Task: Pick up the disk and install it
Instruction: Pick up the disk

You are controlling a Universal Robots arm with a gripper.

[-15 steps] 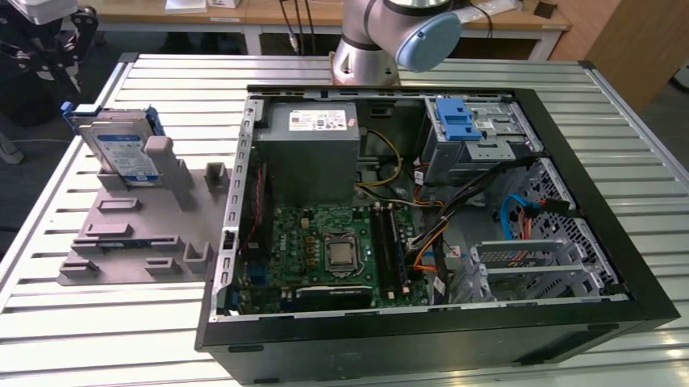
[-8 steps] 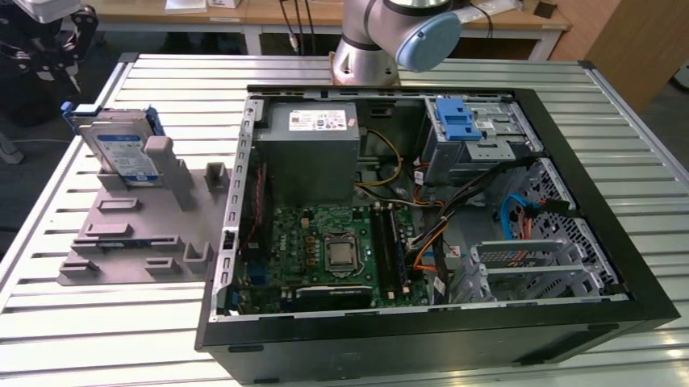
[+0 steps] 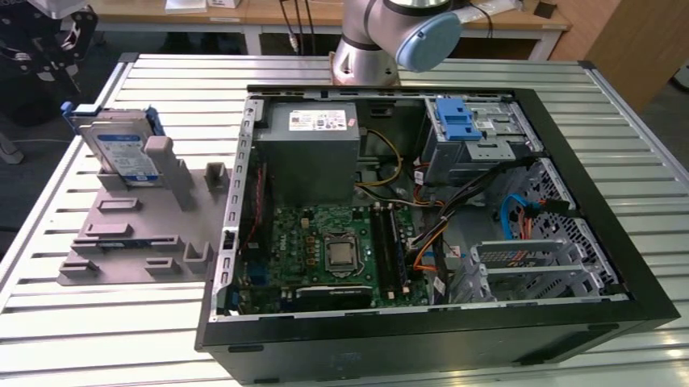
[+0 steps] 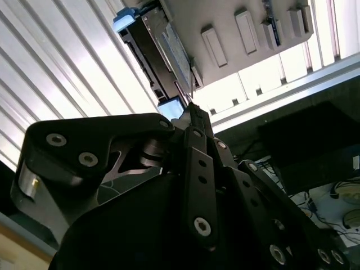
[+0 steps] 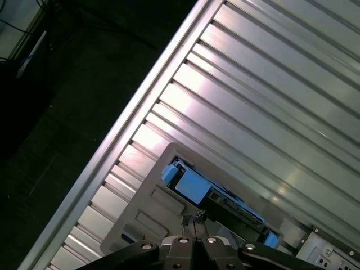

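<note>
Disk (image 3: 121, 149) upright in holder (image 3: 129, 242), jaws above

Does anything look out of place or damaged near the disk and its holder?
Nothing stands out. The disk stands on edge in the grey holder, on the exterior view's left of the open computer case; the claw hovers nearby, apart from it.

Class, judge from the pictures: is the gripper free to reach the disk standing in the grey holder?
Probably yes. The disk stands upright in the holder, its top edge bare, and the gripper hangs above it with nothing between them.
</note>
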